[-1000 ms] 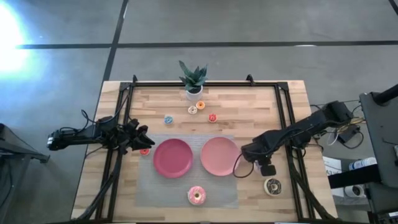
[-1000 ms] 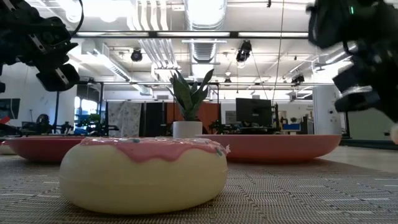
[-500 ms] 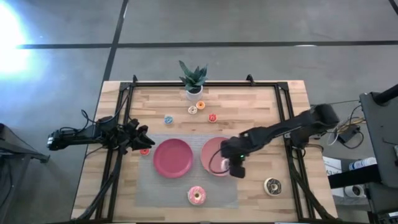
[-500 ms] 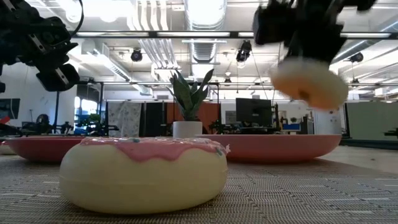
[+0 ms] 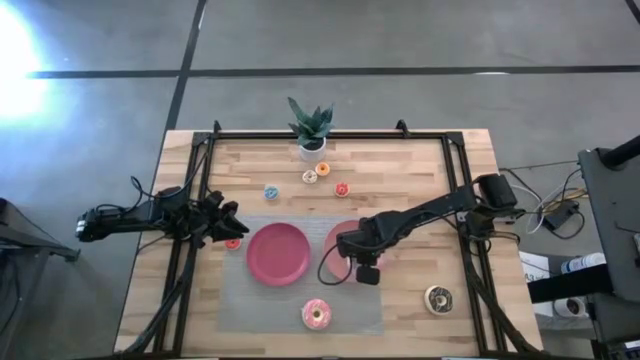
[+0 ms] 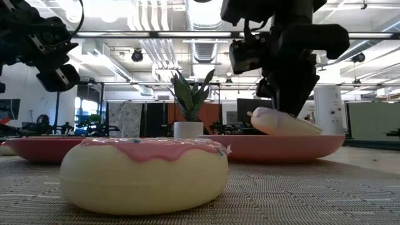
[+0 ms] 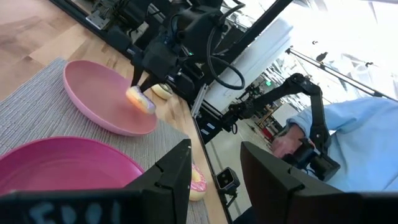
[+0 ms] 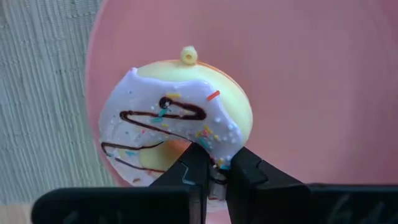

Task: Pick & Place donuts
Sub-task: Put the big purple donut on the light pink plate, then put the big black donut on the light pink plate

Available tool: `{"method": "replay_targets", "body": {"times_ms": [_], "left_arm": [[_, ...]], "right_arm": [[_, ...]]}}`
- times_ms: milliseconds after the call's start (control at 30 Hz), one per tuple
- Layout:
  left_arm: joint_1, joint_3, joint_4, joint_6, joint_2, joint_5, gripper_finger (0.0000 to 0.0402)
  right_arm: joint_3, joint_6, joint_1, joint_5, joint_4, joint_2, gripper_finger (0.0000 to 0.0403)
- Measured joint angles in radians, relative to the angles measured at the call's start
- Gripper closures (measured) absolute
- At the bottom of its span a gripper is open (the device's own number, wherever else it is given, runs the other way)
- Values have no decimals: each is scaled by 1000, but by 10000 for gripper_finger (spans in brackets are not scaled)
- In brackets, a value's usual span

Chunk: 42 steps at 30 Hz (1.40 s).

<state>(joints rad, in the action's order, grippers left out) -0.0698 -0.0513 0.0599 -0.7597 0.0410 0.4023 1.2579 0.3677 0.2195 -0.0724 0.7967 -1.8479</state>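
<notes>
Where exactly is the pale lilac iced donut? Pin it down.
The pale lilac iced donut is shut in the right gripper, tilted on the lighter pink plate, right of the darker one.

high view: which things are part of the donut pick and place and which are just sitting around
Part of the job:
- lilac donut, held by the right gripper over the lighter pink plate
- pink donut
- chocolate donut
- tiny blue, cream, orange and red donuts
- darker pink plate
- left gripper, waiting at the table's left

Just lying about:
- potted plant
- woven mat
</notes>
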Motion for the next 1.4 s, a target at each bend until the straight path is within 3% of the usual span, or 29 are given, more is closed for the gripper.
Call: {"method": "replay_targets", "body": {"times_ms": [100,233,433,633,900,1067,1267,1400], "left_arm": [[0,0,0,0,0,0,289],[0,0,0,0,0,0,289],[0,0,0,0,0,0,289],[0,0,0,0,0,0,289],[0,0,0,0,0,0,289],[0,0,0,0,0,0,289],[0,0,0,0,0,0,289],[0,0,0,0,0,0,289]], "right_arm": [[-6,-2,0,-13,17,1,361],[-16,-4,0,-35,20,-5,306],[0,-49,3,42,45,15,220],[30,-156,2,48,118,56,174],[10,-202,3,46,171,62,157],[5,-329,30,-14,254,89,163],[-80,-402,115,-31,274,234,179],[-184,-316,190,-68,270,341,183]]}}
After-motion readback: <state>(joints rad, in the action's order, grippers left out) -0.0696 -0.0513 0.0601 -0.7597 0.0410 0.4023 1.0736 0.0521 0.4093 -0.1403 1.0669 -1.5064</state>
